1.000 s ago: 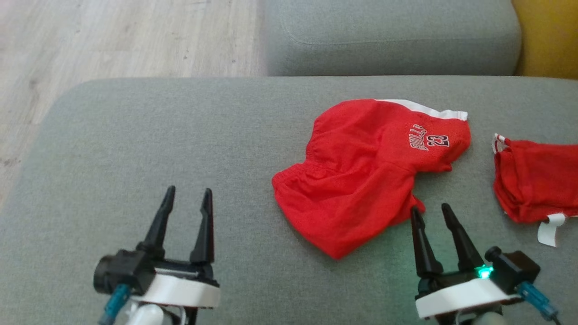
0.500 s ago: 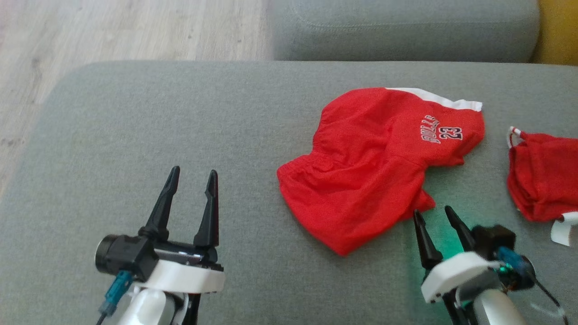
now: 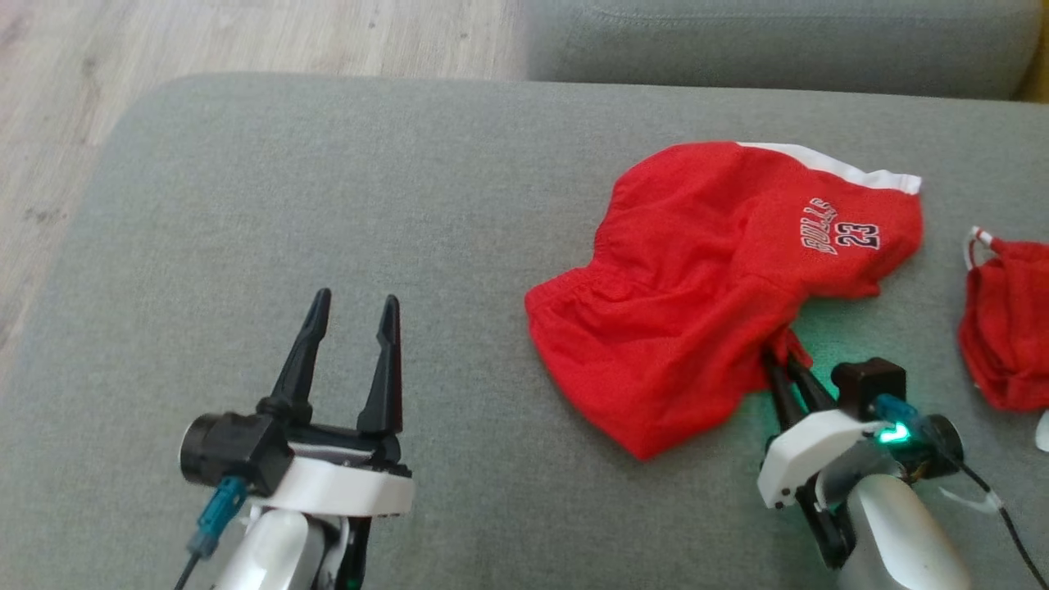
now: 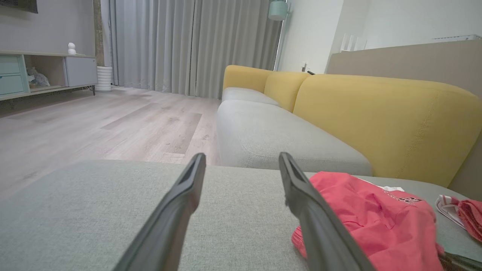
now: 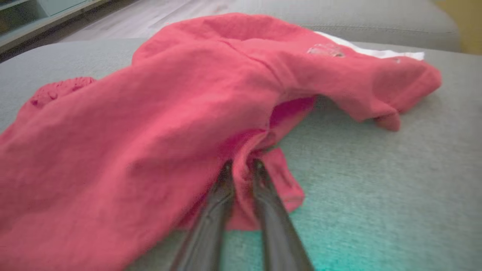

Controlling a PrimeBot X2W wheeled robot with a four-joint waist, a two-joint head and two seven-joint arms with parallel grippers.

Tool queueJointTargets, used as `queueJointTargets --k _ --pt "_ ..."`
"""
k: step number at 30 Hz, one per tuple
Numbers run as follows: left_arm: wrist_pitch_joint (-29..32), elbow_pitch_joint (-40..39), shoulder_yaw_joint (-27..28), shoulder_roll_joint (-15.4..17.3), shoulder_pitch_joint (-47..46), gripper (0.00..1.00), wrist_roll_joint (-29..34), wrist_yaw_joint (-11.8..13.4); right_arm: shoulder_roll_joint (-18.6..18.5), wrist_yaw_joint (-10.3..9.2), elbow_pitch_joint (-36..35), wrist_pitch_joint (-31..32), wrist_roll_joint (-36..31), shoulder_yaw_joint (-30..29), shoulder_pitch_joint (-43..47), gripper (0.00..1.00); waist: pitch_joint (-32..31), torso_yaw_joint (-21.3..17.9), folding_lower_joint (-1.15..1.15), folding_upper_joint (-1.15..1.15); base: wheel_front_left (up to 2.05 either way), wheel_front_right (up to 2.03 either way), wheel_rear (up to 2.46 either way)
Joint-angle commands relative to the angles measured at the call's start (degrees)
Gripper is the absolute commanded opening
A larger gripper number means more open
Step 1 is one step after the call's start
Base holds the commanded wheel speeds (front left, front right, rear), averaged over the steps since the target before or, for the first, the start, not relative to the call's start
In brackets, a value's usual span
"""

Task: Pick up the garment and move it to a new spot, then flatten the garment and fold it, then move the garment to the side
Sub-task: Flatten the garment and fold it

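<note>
Garment (image 3: 721,270), near fold between prongs of right end effector (image 3: 785,362).

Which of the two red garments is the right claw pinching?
The red Bulls 23 shorts, the bigger one with the white stripe: the right claw grips a fold at its near edge. The other red garment lies apart, farther right.

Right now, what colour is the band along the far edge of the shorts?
The band is white, on red shorts; it shows best in the head view.
</note>
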Motion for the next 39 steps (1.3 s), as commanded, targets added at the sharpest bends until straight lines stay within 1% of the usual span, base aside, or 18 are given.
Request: queueJointTargets --k 1,6,10,12,16,17,21,23,24,27,32,35,37,39 --pt "-0.54 -1.45 2.41 0.13 -1.91 1.00 0.58 -0.22 -0.30 -0.04 -1.24 -1.67 -1.00 0.64 -1.21 0.00 -0.80 -0.48 -0.01 0.00 0.00 0.00 0.00" --pt "-0.54 -1.01 2.88 -0.71 -0.88 1.00 0.56 -0.58 -0.30 -0.04 -4.03 -3.84 -2.65 -2.07 0.40 0.00 -4.08 -2.23 -0.01 0.00 0.00 0.00 0.00" --pt "-0.54 -0.62 3.06 -1.59 0.46 1.00 0.63 -0.83 -0.30 -0.04 -10.90 -2.03 -4.54 -4.60 3.01 0.00 -7.17 -3.47 -0.01 0.00 0.00 0.00 0.00" --pt "-0.54 -0.58 3.16 -2.24 1.04 1.00 0.60 -0.97 -0.30 -0.04 -15.84 0.49 -6.16 -5.52 4.77 0.00 -8.24 -3.64 -0.01 0.00 0.00 0.00 0.00" --pt "-0.54 -0.66 2.88 -3.54 2.00 1.00 0.76 -1.27 -0.30 -0.04 -26.94 8.50 -9.10 -6.31 8.47 0.00 -9.16 -3.53 -0.01 0.00 0.00 0.00 0.00" --pt "-0.54 -0.66 2.88 -3.54 2.00 1.00 0.76 -1.27 -0.30 -0.04 -26.94 8.50 -9.10 -6.31 8.47 0.00 -9.16 -3.53 -0.01 0.00 0.00 0.00 0.00" --pt "-0.54 -0.57 2.81 -4.41 2.77 1.00 1.10 -1.70 -0.30 -0.04 -37.35 15.96 -11.88 -6.70 10.71 0.00 -9.44 -3.16 -0.01 0.00 0.00 0.00 0.00" --pt "-0.54 -0.45 2.85 -4.70 2.93 1.00 1.30 -1.97 -0.30 -0.04 -41.12 19.01 -13.04 -8.03 10.98 0.00 -9.48 -2.96 -0.01 0.00 0.00 0.00 0.00" --pt "-0.54 -0.42 2.89 -4.82 2.95 1.00 1.40 -2.11 -0.30 -0.04 -42.63 19.62 -13.39 -8.92 10.75 0.99 -9.42 -2.86 -0.01 0.00 0.00 0.00 0.00" --pt "-0.54 -0.31 3.04 -5.13 2.68 1.00 1.64 -2.51 -0.30 -0.04 -44.37 20.84 -15.28 -10.32 10.51 1.00 -9.06 -2.44 -0.01 0.00 0.00 0.00 0.00" --pt "-0.54 -0.26 3.70 -5.34 2.12 1.00 2.21 -2.99 -0.30 -0.04 -44.95 20.49 -12.20 -10.44 10.21 1.00 -7.95 -3.10 -0.01 0.00 0.00 0.00 0.00" --pt "-0.54 -0.05 3.85 -5.36 1.66 1.00 2.57 -3.37 -0.30 -0.04 -45.04 17.51 -9.32 -9.81 9.99 1.00 -7.07 -4.00 -0.01 0.00 0.00 0.00 0.00" --pt "-0.54 0.04 3.97 -5.37 1.40 1.00 2.76 -3.60 -0.30 -0.04 -45.07 14.09 -6.79 -8.18 10.14 1.00 -6.61 -4.86 -0.01 0.00 0.00 0.00 0.00" --pt "-0.55 0.17 4.12 -5.34 1.20 1.00 2.92 -3.82 -0.30 -0.04 -44.64 10.30 -2.86 -6.99 10.94 1.00 -6.24 -5.90 -0.01 0.00 0.00 0.00 0.00"
